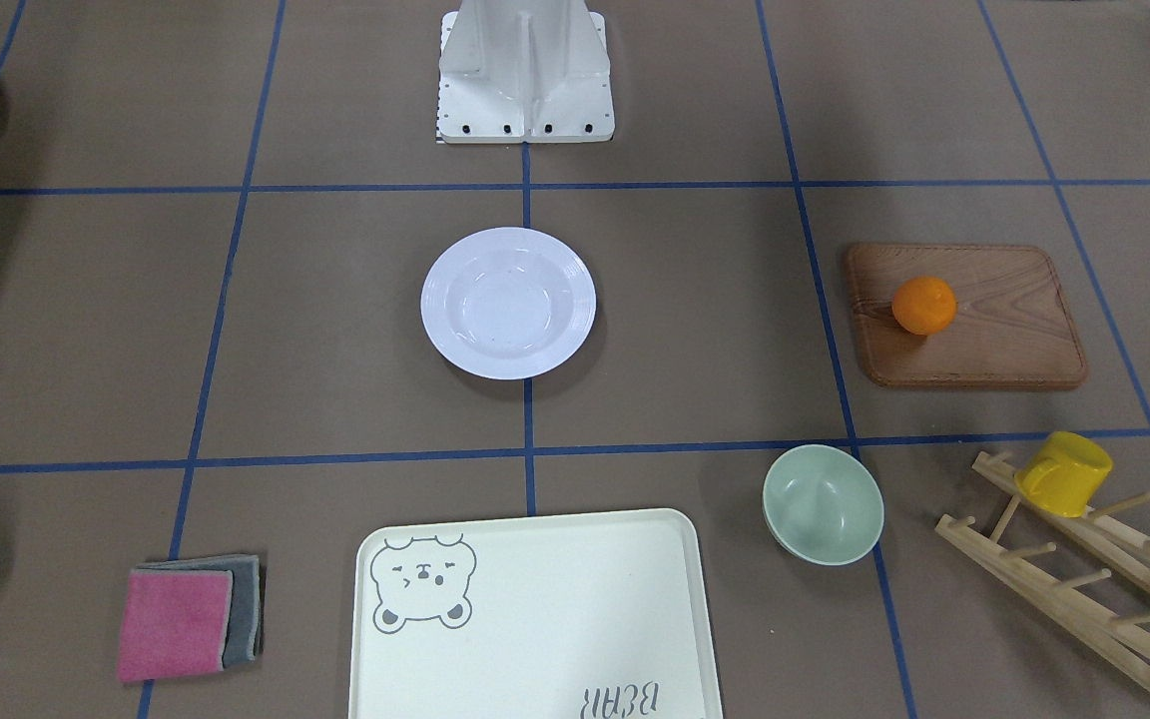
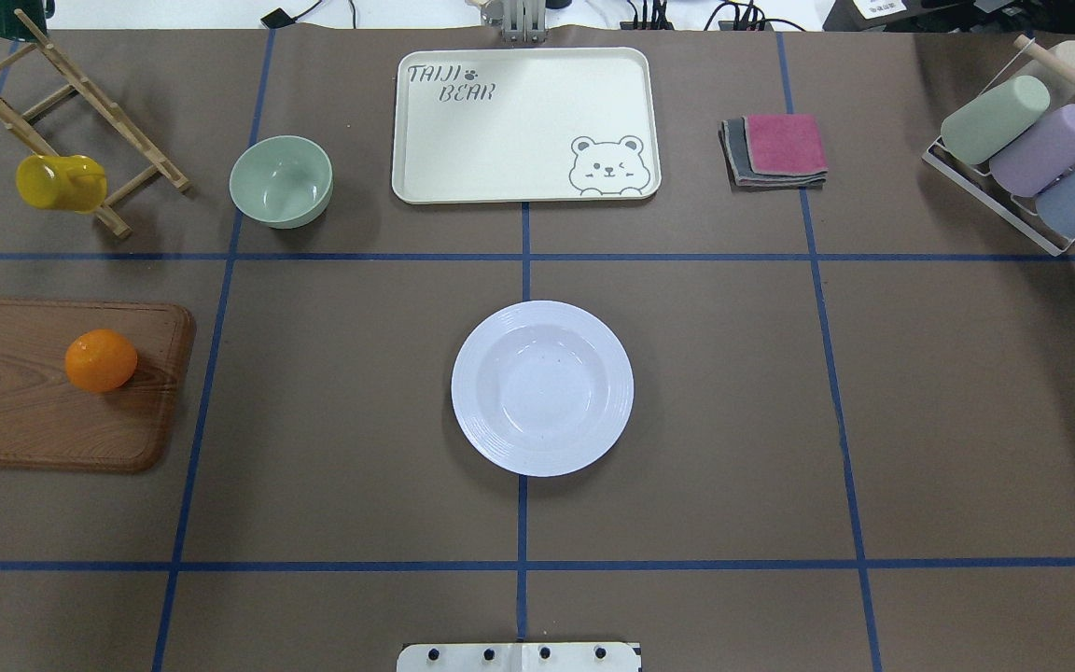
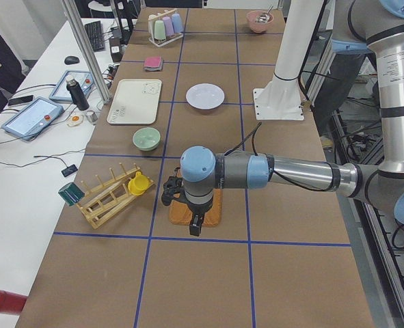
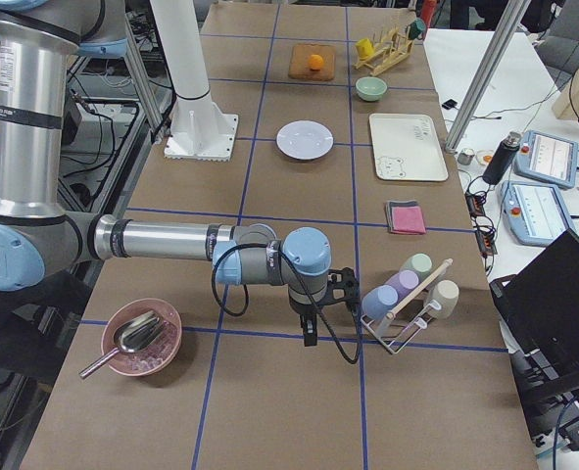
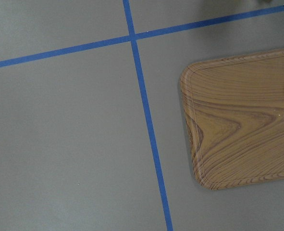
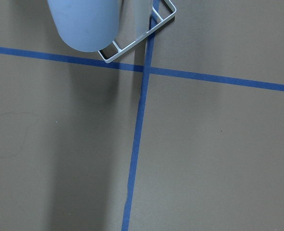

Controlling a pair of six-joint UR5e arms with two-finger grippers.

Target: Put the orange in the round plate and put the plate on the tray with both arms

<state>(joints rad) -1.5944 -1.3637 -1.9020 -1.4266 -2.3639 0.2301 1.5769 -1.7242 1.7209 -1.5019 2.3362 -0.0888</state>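
The orange [image 2: 101,359] sits on a wooden board [image 2: 24,411] at the robot's left end of the counter [image 2: 360,420], well apart from the plate [image 2: 542,387]. The plate lies empty and flat at the middle, straight ahead of the robot's base, where either arm could plausibly reach it. The tray [image 2: 519,121] lies bare at the far edge beyond the plate with open counter between them, so the plate's trip looks like a short carry forward, not sideways. A green bowl [image 2: 281,180] stands near the tray's left side, not touching it. The left gripper [image 3: 196,222] hangs fingers-down over the end of the board farthest from the plate. Its wrist camera looks at a rounded board corner and bare counter, not the fruit, so I judge it is beside its target and not yet lined up. That arm suits the job, since the fruit is on its half. The right gripper [image 4: 309,328] hangs above the counter at the opposite end, near a rack of cups [image 4: 407,294] and well apart from everything the task needs, likely out of the way until the plate calls for two holds. Both grippers show only in the side views, so I cannot tell whether either is released or clenched. Nothing of the task is done yet; fetching the fruit is the step in hand.
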